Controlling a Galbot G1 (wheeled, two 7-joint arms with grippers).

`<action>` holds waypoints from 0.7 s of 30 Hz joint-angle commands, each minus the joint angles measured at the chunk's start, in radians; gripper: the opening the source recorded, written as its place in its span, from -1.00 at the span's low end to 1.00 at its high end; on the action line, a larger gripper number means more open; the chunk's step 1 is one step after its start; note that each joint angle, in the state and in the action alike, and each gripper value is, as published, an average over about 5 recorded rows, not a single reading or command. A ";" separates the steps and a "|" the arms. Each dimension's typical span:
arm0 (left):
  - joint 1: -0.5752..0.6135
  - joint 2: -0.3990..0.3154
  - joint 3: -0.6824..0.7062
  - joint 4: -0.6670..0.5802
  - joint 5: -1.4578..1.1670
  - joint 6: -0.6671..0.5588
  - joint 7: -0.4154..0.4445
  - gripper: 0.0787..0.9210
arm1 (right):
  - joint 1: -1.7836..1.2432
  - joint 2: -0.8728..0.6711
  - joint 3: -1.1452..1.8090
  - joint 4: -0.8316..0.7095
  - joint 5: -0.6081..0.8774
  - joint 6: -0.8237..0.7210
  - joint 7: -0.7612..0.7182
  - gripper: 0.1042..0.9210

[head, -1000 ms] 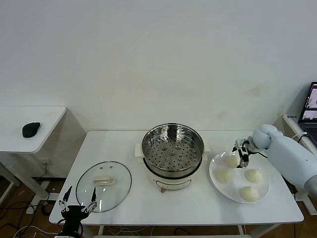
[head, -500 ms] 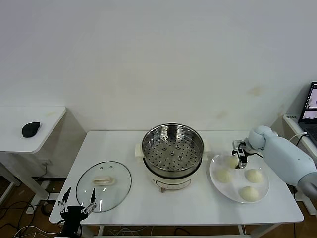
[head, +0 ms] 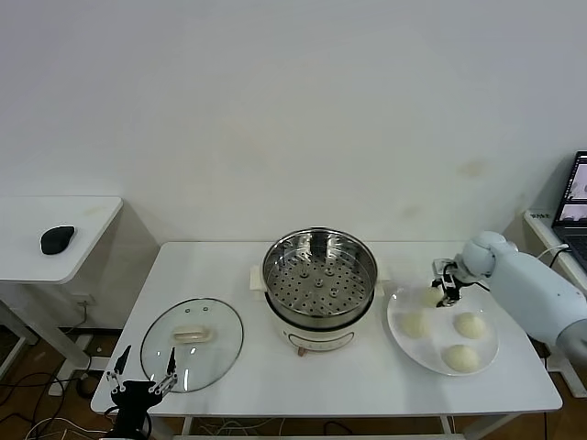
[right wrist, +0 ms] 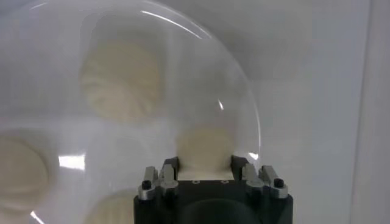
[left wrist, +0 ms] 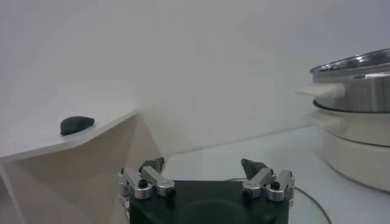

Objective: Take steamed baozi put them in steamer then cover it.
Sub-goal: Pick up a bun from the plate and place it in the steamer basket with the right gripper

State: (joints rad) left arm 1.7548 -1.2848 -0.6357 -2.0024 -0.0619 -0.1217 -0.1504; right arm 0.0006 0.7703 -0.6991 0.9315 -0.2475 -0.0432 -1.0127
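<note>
1. Leftmost, a dark computer mouse [head: 57, 239] lies on a separate side table [head: 87, 215]; neither belongs to the task.
2. At the near left corner of the work table [head: 229, 266] the left gripper [head: 143, 374] hangs parked above the table edge, fingers spread wide with nothing between them.
3. Just beyond it the cover [head: 192, 343] lies flat on the table, its cream handle up, well apart from the pot.
4. At the table's middle stands the steamer [head: 319, 286], its perforated steel basket bare of buns and its top open.
5. To the right of it, just beside the pot base, sits the white plate [head: 487, 350], with three steamed baozi [head: 469, 324] lying free on it.
6. At the plate's far edge the right gripper [head: 443, 284] is clamped on the fourth bun [head: 432, 295]; the right wrist view shows this bun [right wrist: 205, 148] pinched between the two fingers, seemingly a little above the plate's surface.
7. The relation that matters for the coming move: the steamer lies to the left of the held bun, a short reach across the gap between plate and pot, and its rim stands higher than the plate. By my judgement the bun must be raised clear of that rim before it travels left.
8. The right arm is far nearer to both plate and steamer; the left arm is nearer to the cover.
</note>
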 commanded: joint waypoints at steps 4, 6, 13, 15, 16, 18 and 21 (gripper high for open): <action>-0.002 0.003 0.004 -0.003 -0.003 -0.001 0.001 0.77 | 0.144 -0.147 -0.081 0.199 0.142 -0.008 -0.008 0.07; -0.003 0.005 0.008 -0.005 -0.003 -0.001 0.001 0.77 | 0.209 -0.170 -0.112 0.240 0.186 -0.007 -0.013 0.07; -0.009 0.015 0.019 -0.010 -0.012 0.000 0.003 0.77 | 0.505 -0.104 -0.313 0.276 0.349 -0.003 -0.019 0.07; -0.009 0.021 0.019 -0.012 -0.020 0.001 0.004 0.77 | 0.570 -0.058 -0.367 0.277 0.392 -0.001 -0.015 0.07; -0.010 0.025 0.018 -0.012 -0.024 0.001 0.004 0.77 | 0.591 -0.032 -0.392 0.279 0.415 0.003 -0.011 0.07; -0.011 0.032 0.013 -0.010 -0.030 0.000 0.004 0.77 | 0.620 0.015 -0.434 0.286 0.459 0.016 0.001 0.07; -0.010 0.042 0.002 -0.009 -0.038 -0.002 0.005 0.77 | 0.644 0.082 -0.490 0.295 0.513 0.045 0.024 0.07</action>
State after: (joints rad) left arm 1.7448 -1.2495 -0.6319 -2.0134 -0.0934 -0.1236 -0.1458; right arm 0.4932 0.7900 -1.0605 1.1760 0.1256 -0.0065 -0.9952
